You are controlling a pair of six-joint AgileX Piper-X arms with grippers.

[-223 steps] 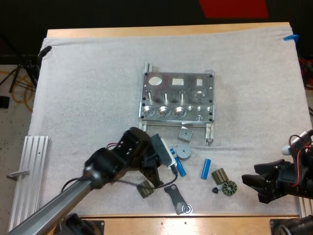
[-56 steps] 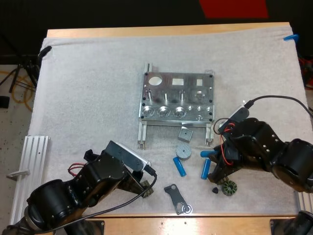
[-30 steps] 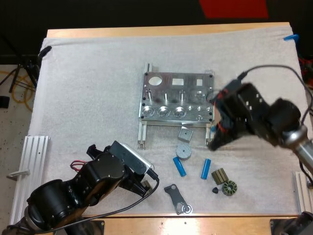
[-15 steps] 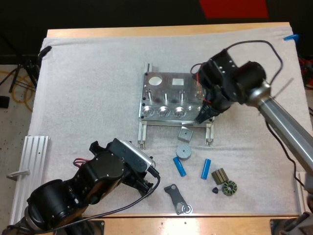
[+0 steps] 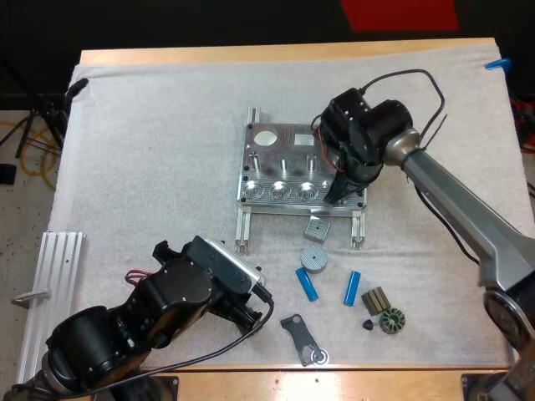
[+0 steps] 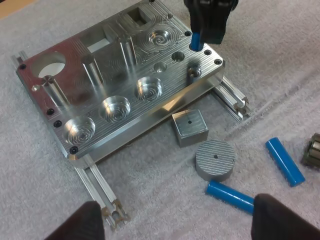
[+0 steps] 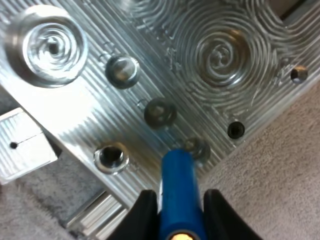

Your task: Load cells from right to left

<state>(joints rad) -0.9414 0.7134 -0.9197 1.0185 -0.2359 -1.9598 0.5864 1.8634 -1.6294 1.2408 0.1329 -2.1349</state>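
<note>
While the right gripper [image 5: 338, 189] hangs over the metal fixture [image 5: 276, 171], it is clamped on a blue cylinder [image 7: 178, 187], with a black finger [image 7: 142, 210] pressing on each side. The held cylinder stands close to upright, with its long axis running up and down. Its lower end points down at the fixture's 4 o'clock corner, seen from the high camera. There it is right at the end small hole [image 7: 192, 146] of the row along the near edge. I cannot tell whether the tip is touching the metal or is just above it.

The left gripper [image 6: 177, 215] sits out at about 7 o'clock from the fixture, its fingers spread wide with nothing between them.

On the mat at 6 o'clock from the fixture lie two loose blue cylinders, both flat. One [image 5: 307, 284] has its long axis running from 11 to 5 o'clock. The other [image 5: 353, 287] runs nearly from 12 to 6, tipped slightly toward 1. A grey square block [image 5: 316, 227] and a grey round disc [image 5: 313, 258] lie between them and the fixture.
</note>
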